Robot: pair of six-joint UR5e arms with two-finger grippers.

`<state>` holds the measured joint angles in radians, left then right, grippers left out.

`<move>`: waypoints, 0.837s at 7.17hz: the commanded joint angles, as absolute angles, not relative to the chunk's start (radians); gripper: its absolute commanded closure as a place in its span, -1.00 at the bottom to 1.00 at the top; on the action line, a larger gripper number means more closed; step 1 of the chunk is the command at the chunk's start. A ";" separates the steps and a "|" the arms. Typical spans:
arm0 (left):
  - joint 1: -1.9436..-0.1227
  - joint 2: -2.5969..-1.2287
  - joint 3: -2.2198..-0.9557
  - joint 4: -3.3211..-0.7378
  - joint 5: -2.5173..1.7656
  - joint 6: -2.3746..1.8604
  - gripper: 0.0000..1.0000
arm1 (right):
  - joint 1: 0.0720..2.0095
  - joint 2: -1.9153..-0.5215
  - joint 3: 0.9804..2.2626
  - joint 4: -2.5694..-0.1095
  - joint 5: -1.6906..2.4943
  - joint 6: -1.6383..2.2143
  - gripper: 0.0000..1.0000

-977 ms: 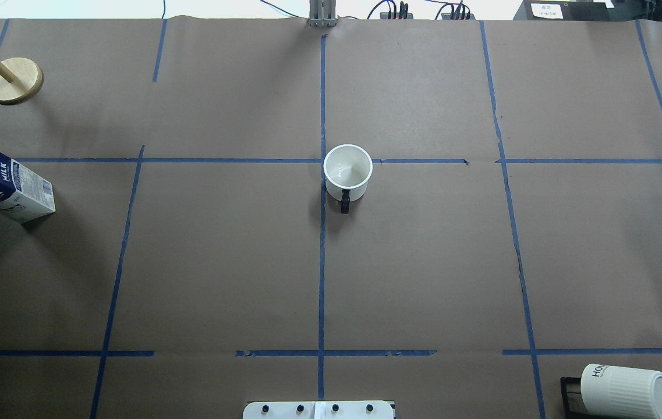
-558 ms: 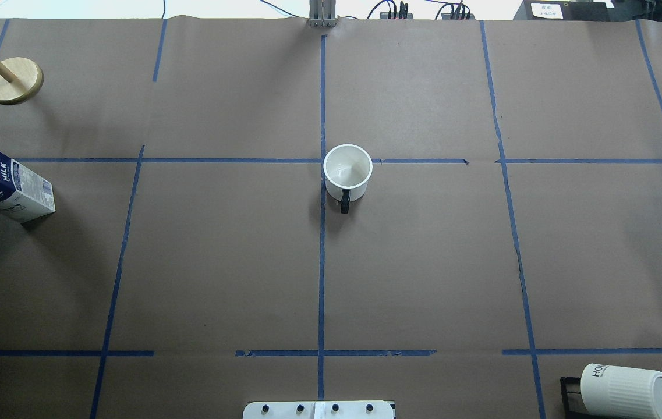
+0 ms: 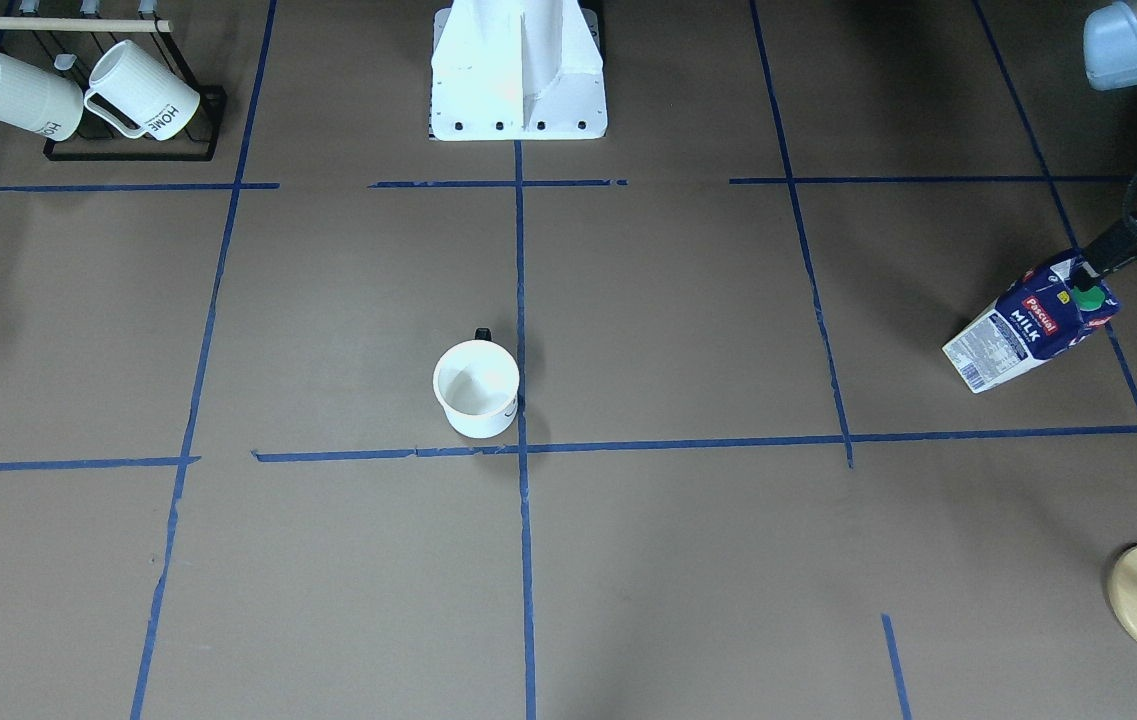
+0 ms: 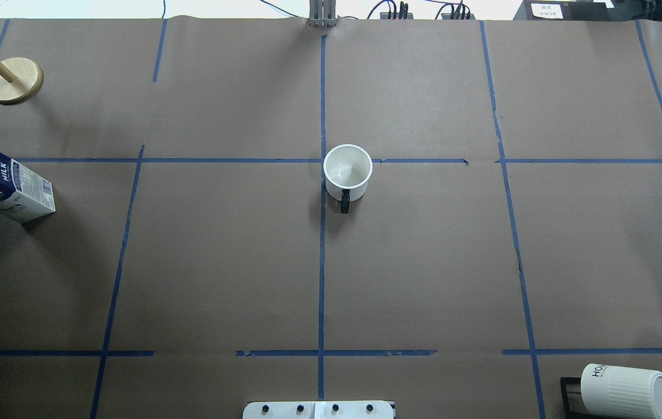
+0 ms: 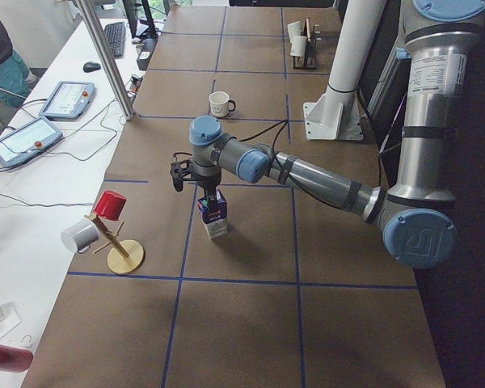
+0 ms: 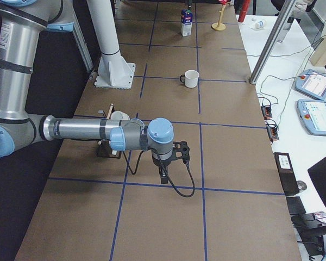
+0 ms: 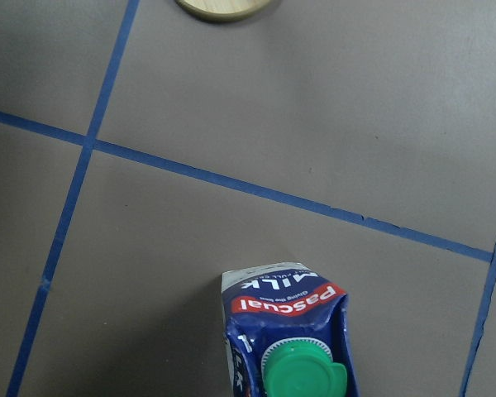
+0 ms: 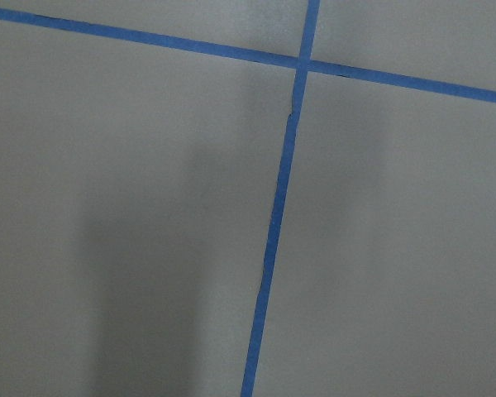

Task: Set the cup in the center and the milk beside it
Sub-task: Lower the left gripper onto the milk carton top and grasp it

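The cup (image 4: 347, 171), white with a black handle, stands upright at the center (image 4: 322, 160), just right of where the blue tape lines cross; it also shows in the front view (image 3: 476, 388). The milk (image 4: 7, 183) stands at the table's far left, and in the front view (image 3: 1033, 335) at the right. My left gripper (image 3: 1098, 262) hangs right over the carton's top and looks open in the left side view (image 5: 208, 192). The left wrist view looks down on the green cap (image 7: 302, 376). My right gripper (image 6: 164, 175) is low over bare table; I cannot tell its state.
A black rack with ribbed "HOME" mugs (image 4: 622, 390) stands at the near right corner. A wooden peg stand (image 4: 13, 80) stands far left, behind the milk, with a red cup (image 5: 110, 204) and a grey mug on it. The robot's base (image 3: 518, 80) is at the near edge.
A black part of my left gripper has come into the overhead view's left edge, over the carton's cap. The carton has not moved. The cup has not moved.
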<state>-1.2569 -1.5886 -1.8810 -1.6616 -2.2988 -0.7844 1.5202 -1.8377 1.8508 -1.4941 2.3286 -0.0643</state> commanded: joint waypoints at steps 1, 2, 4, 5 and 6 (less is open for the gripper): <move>-1.230 -1.591 -1.875 -1.663 -2.292 -0.788 -1.00 | 1.520 -1.838 1.850 -1.494 2.329 -0.064 -0.98; -1.224 -1.592 -1.867 -1.664 -2.281 -0.790 -1.00 | 1.520 -1.838 1.850 -1.494 2.329 -0.064 -0.98; -1.215 -1.603 -1.839 -1.667 -2.281 -0.790 -1.00 | 1.520 -1.838 1.850 -1.494 2.329 -0.064 -0.98; -1.203 -1.601 -1.838 -1.667 -2.269 -0.790 -1.00 | 1.520 -1.839 1.850 -1.494 2.329 -0.066 -0.98; -1.189 -1.601 -1.832 -1.669 -2.261 -0.790 -1.00 | 1.520 -1.839 1.850 -1.494 2.329 -0.066 -0.98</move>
